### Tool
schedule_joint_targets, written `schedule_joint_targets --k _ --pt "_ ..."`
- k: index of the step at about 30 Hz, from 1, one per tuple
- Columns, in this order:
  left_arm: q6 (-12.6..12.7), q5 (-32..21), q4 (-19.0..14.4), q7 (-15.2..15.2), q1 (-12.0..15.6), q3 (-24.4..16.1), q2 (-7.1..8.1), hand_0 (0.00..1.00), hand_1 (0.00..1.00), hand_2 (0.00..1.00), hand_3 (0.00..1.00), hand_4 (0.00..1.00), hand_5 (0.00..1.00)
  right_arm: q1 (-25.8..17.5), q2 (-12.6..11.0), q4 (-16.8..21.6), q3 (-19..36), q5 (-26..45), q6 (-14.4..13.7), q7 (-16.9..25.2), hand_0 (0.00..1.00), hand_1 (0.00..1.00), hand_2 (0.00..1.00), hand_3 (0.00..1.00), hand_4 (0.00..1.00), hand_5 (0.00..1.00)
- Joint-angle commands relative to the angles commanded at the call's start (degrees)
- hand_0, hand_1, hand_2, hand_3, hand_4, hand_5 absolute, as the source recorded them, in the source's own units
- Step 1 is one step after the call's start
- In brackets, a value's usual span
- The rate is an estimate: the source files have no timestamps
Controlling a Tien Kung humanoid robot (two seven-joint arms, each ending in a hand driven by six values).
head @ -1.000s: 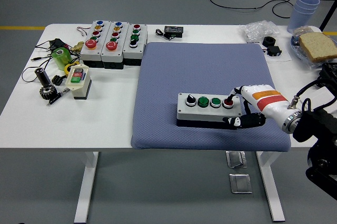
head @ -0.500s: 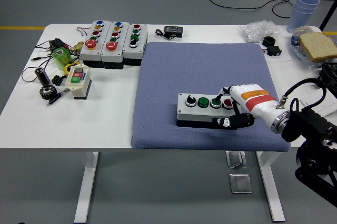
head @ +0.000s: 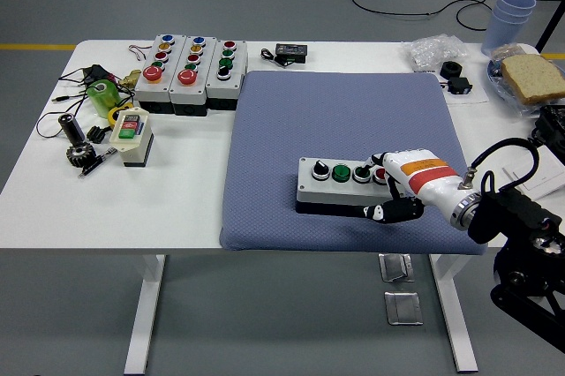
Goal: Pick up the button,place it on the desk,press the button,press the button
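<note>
Fingers (head: 381,164) of my right hand (head: 402,184) curl over the red end of the button box (head: 340,184) on the blue mat (head: 344,120), lower right of centre, thumb along its front.

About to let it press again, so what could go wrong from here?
The right hand hides the right end of the button box, so a fingertip may land on the wrong button. The box lies loose on the blue mat; the push could shift it. The thumb against its front edge may drag it.
</note>
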Motion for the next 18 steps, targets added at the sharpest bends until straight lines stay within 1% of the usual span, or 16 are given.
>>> schedule_joint_targets --k 2,5,6,8,9,11,12,13,14,17,18 --pt "-0.01 -0.07 0.0 -0.04 0.05 0.09 0.0 0.651 0.643 0.634 0.546 0.299 0.846 -0.33 -0.01 0.4 1.43 0.61 -1.25 0.45 0.187 0.002 0.204 0.667 0.864 0.478" --pt "-0.01 -0.01 0.0 0.01 0.17 0.03 0.0 0.651 0.643 0.634 0.546 0.299 0.846 -1.18 0.07 0.64 4.42 4.13 -4.66 2.33 0.187 0.002 0.204 0.667 0.864 0.478" --pt "-0.01 0.03 0.0 0.01 0.2 0.0 0.01 0.651 0.643 0.636 0.546 0.297 0.841 -1.62 0.21 0.54 5.57 5.85 -5.93 3.27 0.364 0.22 0.423 0.785 0.864 0.477" --pt "-0.02 0.04 0.0 0.01 0.22 0.02 0.01 0.651 0.643 0.636 0.546 0.297 0.841 -2.17 0.43 0.3 7.32 9.73 -8.41 4.83 0.364 0.22 0.423 0.785 0.864 0.477" --pt "-0.04 0.02 0.0 0.0 0.22 0.07 0.01 0.651 0.643 0.636 0.546 0.297 0.841 -2.71 0.79 -0.11 8.6 12.61 -10.6 6.68 0.364 0.22 0.423 0.785 0.864 0.477" --pt "-0.04 0.0 0.0 -0.04 0.2 0.13 0.0 0.651 0.643 0.636 0.546 0.297 0.841 -3.31 1.21 -0.54 10.0 17.08 -13.2 9.03 0.364 0.22 0.423 0.785 0.864 0.477" --pt "-0.02 -0.01 0.0 -0.08 0.17 0.17 -0.01 0.651 0.643 0.637 0.546 0.299 0.846 -3.72 1.5 -0.81 10.95 20.06 -14.99 11.89 0.709 0.654 0.759 0.828 0.866 0.466" --pt "0.0 -0.11 0.0 -0.07 0.15 0.27 0.0 0.651 0.643 0.637 0.546 0.299 0.846 -4.14 1.71 -0.89 11.79 21.93 -15.67 13.65 0.709 0.654 0.759 0.828 0.866 0.466" --pt "0.03 -0.19 0.0 -0.07 0.14 0.34 0.0 0.651 0.643 0.637 0.546 0.299 0.846 -4.43 1.85 -0.94 12.48 24.9 -16.08 16.62 0.709 0.654 0.759 0.828 0.866 0.466" --pt "0.17 -0.17 0.0 -0.08 0.05 0.43 0.03 0.651 0.643 0.637 0.546 0.299 0.846 -5.67 1.85 -1.35 15.34 31.61 -16.09 23.02 0.709 0.654 0.759 0.828 0.866 0.466" --pt "0.18 -0.21 0.0 -0.1 0.02 0.5 0.04 0.651 0.642 0.637 0.546 0.298 0.845 -5.85 1.83 -1.43 15.85 33.84 -16.11 24.89 0.742 0.703 0.801 0.792 0.842 0.432"
